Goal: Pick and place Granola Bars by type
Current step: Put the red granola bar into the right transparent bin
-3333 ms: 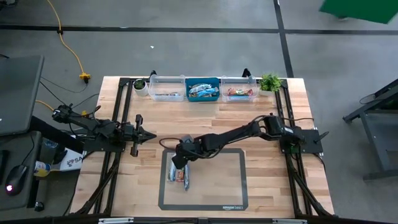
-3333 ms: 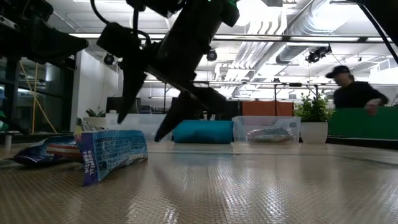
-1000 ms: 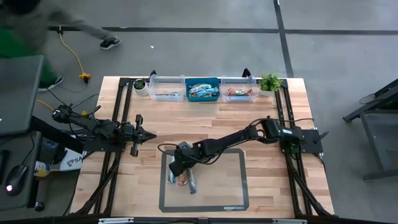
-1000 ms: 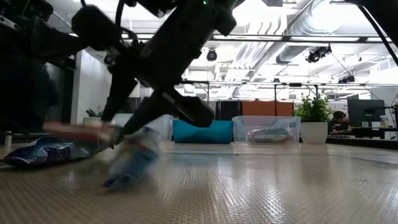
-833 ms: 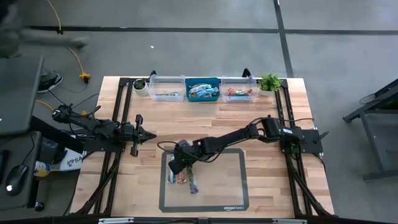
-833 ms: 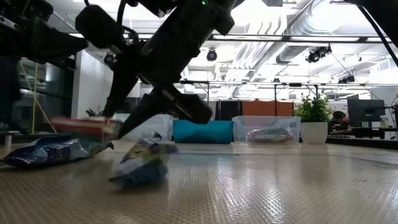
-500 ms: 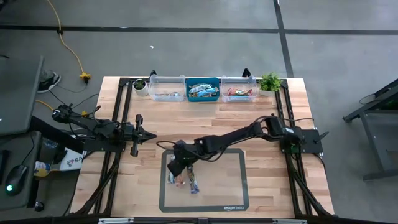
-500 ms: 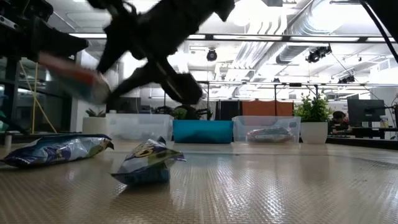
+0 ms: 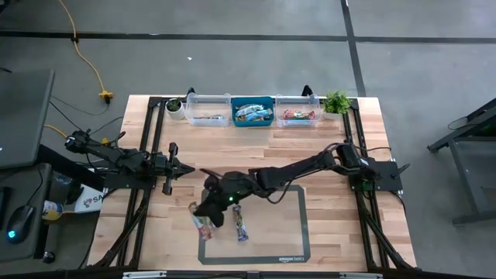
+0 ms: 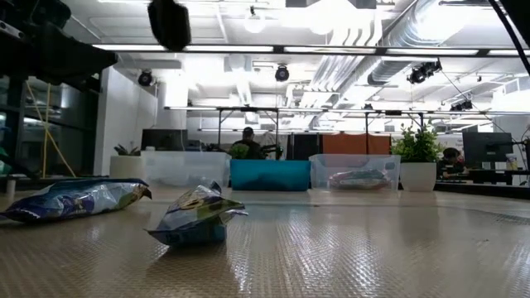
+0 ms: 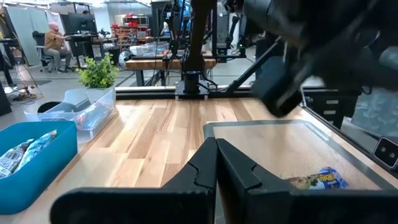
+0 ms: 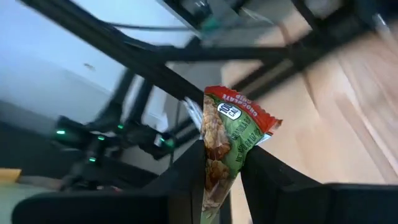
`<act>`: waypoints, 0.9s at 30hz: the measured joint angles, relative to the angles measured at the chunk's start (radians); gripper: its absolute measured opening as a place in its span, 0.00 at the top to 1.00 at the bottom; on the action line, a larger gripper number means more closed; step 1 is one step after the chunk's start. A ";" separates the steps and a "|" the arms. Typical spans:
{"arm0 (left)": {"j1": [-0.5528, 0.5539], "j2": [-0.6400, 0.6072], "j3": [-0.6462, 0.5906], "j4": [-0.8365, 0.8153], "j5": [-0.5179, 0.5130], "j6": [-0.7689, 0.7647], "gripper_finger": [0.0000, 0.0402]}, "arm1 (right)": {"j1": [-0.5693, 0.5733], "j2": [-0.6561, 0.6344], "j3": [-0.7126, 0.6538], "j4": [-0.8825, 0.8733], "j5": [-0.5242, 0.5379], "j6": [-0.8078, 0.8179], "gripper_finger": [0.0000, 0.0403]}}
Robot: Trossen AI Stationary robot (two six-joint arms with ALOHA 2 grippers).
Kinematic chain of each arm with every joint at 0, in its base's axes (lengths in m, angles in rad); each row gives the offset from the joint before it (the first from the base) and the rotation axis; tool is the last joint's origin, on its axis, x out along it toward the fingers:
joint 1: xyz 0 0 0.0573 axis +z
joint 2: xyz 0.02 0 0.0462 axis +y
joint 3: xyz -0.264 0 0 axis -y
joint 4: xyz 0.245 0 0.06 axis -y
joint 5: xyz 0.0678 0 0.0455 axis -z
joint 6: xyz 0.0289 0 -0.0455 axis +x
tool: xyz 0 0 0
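My right gripper hangs above the left edge of the dark-framed mat, shut on a granola bar in a green and red wrapper, seen in the high view as the bar. Two blue-wrapped bars lie flat on the mat, one to the left and one nearer the middle, the latter also visible from above. My left gripper waits shut at the table's left side, its fingers pointing toward the mat. My right gripper pinches the green and red bar between its two fingers, on the wrapper's flat faces at one end. The red-edged other end sticks out past the fingertips. The fingers point nearly level toward the table's left near corner, and the bar is lifted clear of the mat.
Along the far edge stand a clear bin, a blue bin and a second clear bin, each with bars inside, between two small potted plants. Bare wood lies between mat and bins.
My right gripper has risen from the mat with the green and red bar, tipping from pointing down to nearly level, rolling, and swinging toward the table's left edge. The bar is lifted clear. A blue bar beside it tumbled over on the mat and came to rest.
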 joint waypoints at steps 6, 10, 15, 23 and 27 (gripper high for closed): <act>0.000 0.000 0.000 0.000 0.000 0.000 1.00 | 0.005 -0.016 0.000 0.166 -0.017 -0.088 0.81; 0.000 0.000 0.000 0.000 0.000 0.000 1.00 | 0.013 -0.021 0.000 0.229 -0.018 -0.172 0.81; 0.000 0.000 0.000 0.000 0.000 0.000 1.00 | 0.023 -0.035 0.000 0.278 0.008 -0.265 0.81; 0.000 0.000 0.000 -0.001 0.000 0.000 1.00 | 0.024 -0.135 0.000 0.271 0.078 -0.389 0.81; 0.000 0.000 0.000 0.000 0.000 0.000 1.00 | 0.022 -0.219 0.000 0.232 0.143 -0.505 0.81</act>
